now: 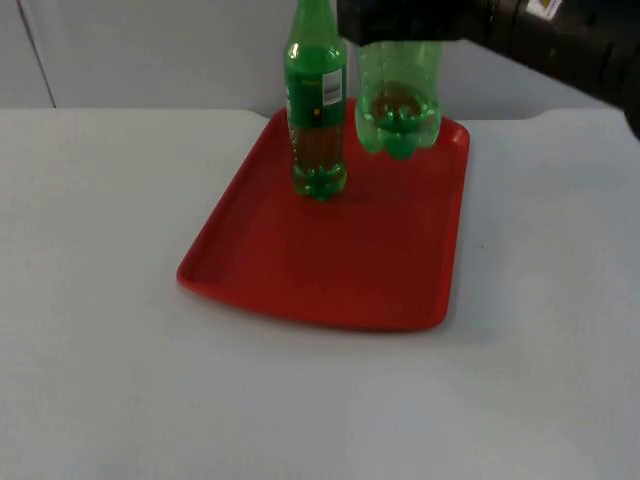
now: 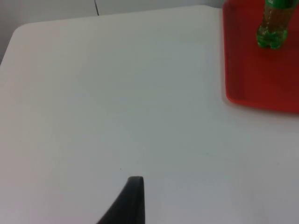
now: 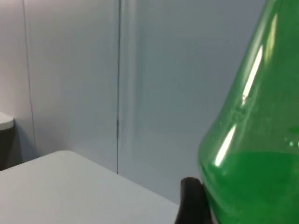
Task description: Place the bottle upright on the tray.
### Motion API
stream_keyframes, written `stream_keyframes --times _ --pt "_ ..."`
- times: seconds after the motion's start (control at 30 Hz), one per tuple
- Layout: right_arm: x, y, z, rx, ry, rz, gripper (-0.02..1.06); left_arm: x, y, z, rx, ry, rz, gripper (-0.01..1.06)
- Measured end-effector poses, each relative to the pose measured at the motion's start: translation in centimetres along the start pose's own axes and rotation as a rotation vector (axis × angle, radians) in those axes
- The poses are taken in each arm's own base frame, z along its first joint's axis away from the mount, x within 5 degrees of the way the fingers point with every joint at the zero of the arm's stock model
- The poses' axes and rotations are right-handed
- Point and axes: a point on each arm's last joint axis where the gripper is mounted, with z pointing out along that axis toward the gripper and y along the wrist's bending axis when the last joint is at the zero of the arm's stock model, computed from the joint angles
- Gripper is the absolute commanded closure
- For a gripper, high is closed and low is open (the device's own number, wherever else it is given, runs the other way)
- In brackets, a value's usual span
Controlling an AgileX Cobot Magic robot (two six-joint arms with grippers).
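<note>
Right gripper [image 1: 400,35] jaws clamped on an unlabeled green bottle [image 1: 398,110], upright, held over the red tray [image 1: 330,260] far right corner. Labeled green bottle [image 1: 317,110] stands upright on tray beside it. Left gripper [image 2: 128,203] waits over bare desk [image 1: 100,300], jaws: can't tell.

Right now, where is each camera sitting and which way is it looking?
Top view: fixed above the table, looking down and forward at the red tray, a standing bottle and a second bottle under the right arm.
Left wrist view: over bare table; one black fingertip shows.
Right wrist view: faces the grey wall, close to the second bottle.
Top and left wrist share tray and standing bottle.
</note>
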Motion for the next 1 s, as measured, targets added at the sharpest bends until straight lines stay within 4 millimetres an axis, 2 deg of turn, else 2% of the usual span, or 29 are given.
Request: stream_keyframes --times 0.2,0.23,0.27,0.4,0.43,0.53,0.87,1.0 --pt "3.9 0.4 0.8 0.009 -0.123 0.031 1.05 0.0 0.0 0.0 0.0 0.0 0.0 0.0" --pt "4.9 0.5 0.9 0.006 -0.123 0.031 1.05 0.0 0.0 0.0 0.0 0.0 0.0 0.0" --pt "4.9 0.5 0.9 0.006 -0.123 0.031 1.05 0.0 0.0 0.0 0.0 0.0 0.0 0.0" --pt "9.3 1.3 1.7 -0.043 -0.06 0.017 1.05 0.0 0.0 0.0 0.0 0.0 0.0 0.0" --pt "9.3 1.3 1.7 -0.043 -0.06 0.017 1.05 0.0 0.0 0.0 0.0 0.0 0.0 0.0" --pt "11.0 1.9 2.6 -0.097 -0.045 -0.005 1.05 0.0 0.0 0.0 0.0 0.0 0.0 0.0" --pt "12.3 2.2 5.4 -0.108 -0.097 -0.003 1.05 0.0 0.0 0.0 0.0 0.0 0.0 0.0" --pt "13.0 2.2 5.9 -0.108 -0.103 -0.003 1.05 0.0 0.0 0.0 0.0 0.0 0.0 0.0"
